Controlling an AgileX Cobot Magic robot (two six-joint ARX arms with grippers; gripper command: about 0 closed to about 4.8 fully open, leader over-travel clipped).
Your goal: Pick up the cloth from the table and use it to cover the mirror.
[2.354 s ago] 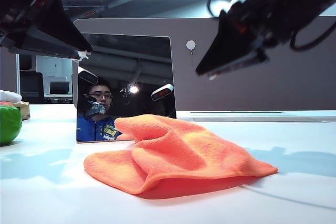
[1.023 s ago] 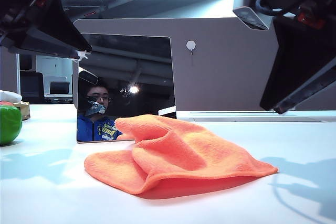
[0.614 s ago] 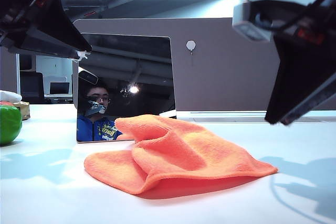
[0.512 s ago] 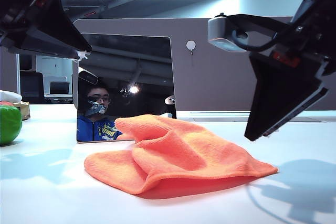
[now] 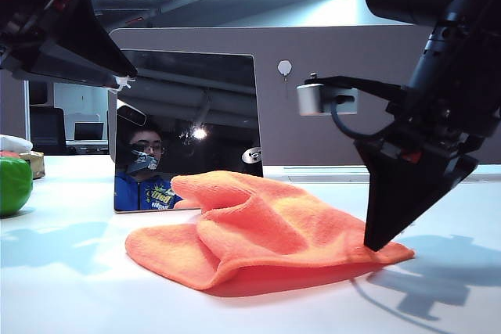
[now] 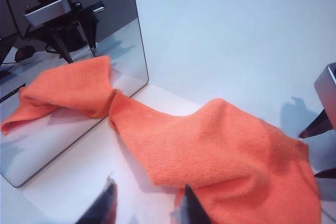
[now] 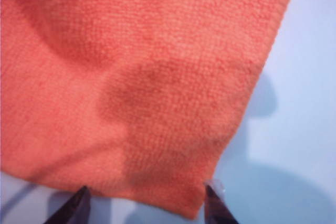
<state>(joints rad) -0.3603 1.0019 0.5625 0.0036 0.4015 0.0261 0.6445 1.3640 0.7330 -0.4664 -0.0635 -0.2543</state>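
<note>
The right pincer (image 5: 376,242) is reaching down with jaws spread wide astride the cloth's (image 5: 266,228) corner at four o'clock, likely to pinch it. The cloth is lying crumpled on the desk (image 5: 70,287), touching the mirror (image 5: 188,127). The left pincer (image 6: 147,208) is hovering at ten o'clock, partly open, empty. A green object (image 5: 14,184) is sitting clear at nine o'clock.

My left gripper (image 5: 117,80) is cut off by the exterior view's edge, so its jaw gap stays unclear there. Behind the cloth (image 5: 258,228), the mirror (image 5: 188,127)'s lower right corner is hidden. Beside the mirror, a green object (image 5: 14,184) is cropped. My right gripper (image 7: 147,200) shows only its fingertips (image 7: 212,203) at the cloth's corner.
</note>
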